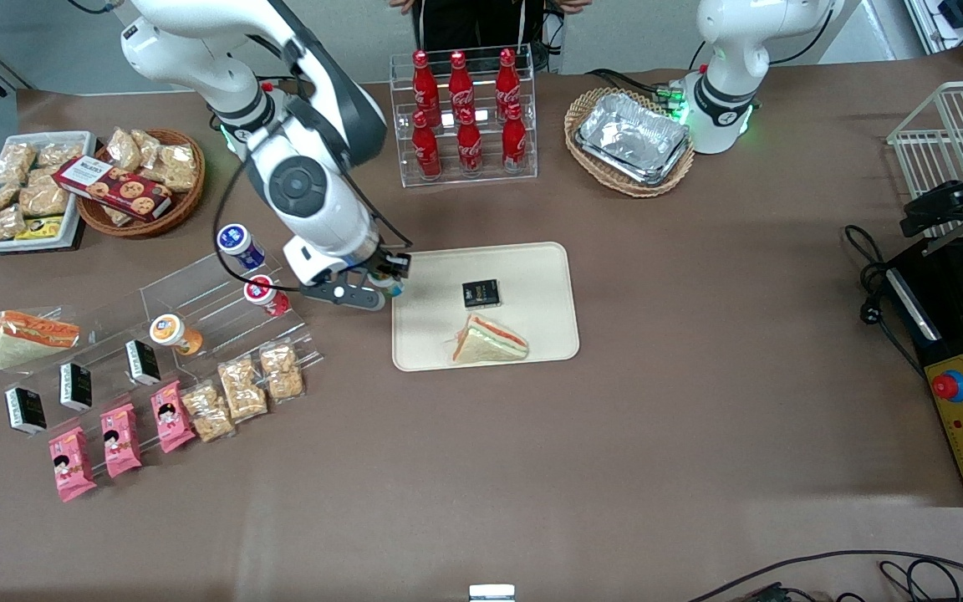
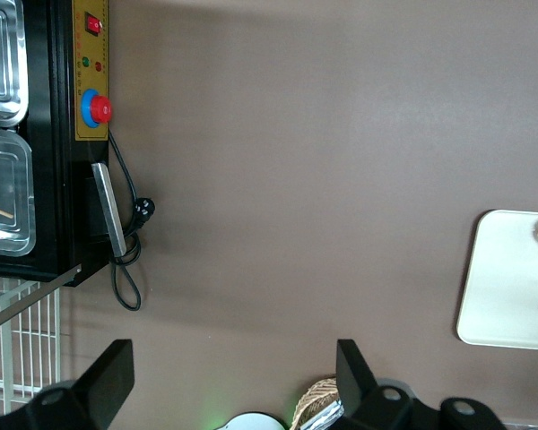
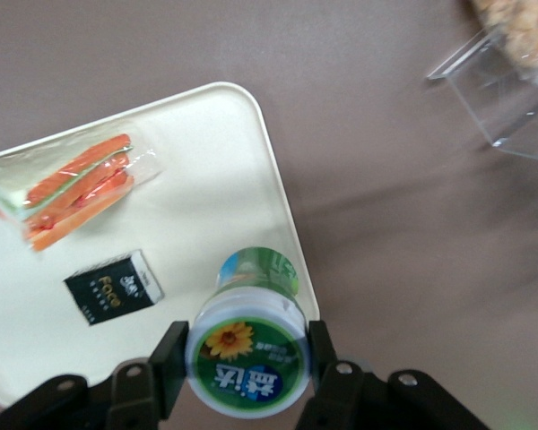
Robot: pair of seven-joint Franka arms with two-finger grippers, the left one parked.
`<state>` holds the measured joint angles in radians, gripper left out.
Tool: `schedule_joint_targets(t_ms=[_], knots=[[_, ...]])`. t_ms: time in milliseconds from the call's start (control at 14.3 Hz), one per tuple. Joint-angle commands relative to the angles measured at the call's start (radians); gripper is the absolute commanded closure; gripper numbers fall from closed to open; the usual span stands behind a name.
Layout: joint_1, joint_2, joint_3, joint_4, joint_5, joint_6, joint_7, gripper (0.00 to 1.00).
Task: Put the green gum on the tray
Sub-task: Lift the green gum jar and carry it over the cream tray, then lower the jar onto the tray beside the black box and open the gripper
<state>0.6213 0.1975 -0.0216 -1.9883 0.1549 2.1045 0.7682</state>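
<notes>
My right gripper (image 3: 245, 354) is shut on the green gum (image 3: 248, 349), a small green bottle whose white lid with a sunflower label faces the wrist camera. The black fingers (image 3: 169, 367) press on both sides of the lid. In the front view the gripper (image 1: 388, 278) hangs over the edge of the cream tray (image 1: 532, 276) that faces the working arm's end of the table, and only a bit of the gum (image 1: 390, 285) shows. The tray (image 3: 206, 161) lies under the bottle's base. A wrapped sandwich (image 1: 488, 342) and a small black packet (image 1: 481, 293) lie on the tray.
A clear stepped rack (image 1: 197, 301) beside the gripper holds a blue-purple bottle (image 1: 240, 244), a red one (image 1: 265, 294) and an orange one (image 1: 175, 334). Farther from the camera stand a cola bottle rack (image 1: 465, 113) and a basket of foil trays (image 1: 630, 138).
</notes>
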Motion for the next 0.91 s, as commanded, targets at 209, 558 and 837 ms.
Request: schedule_joint_targets(t_ms=[209, 558, 837], knots=[[0.049, 0.091, -0.009, -0.099, 0.022, 0.239, 0.022, 0.74], [0.084, 0.137, -0.009, -0.099, 0.023, 0.295, 0.060, 0.73], [0.089, 0.151, -0.011, -0.096, 0.023, 0.304, 0.065, 0.62]])
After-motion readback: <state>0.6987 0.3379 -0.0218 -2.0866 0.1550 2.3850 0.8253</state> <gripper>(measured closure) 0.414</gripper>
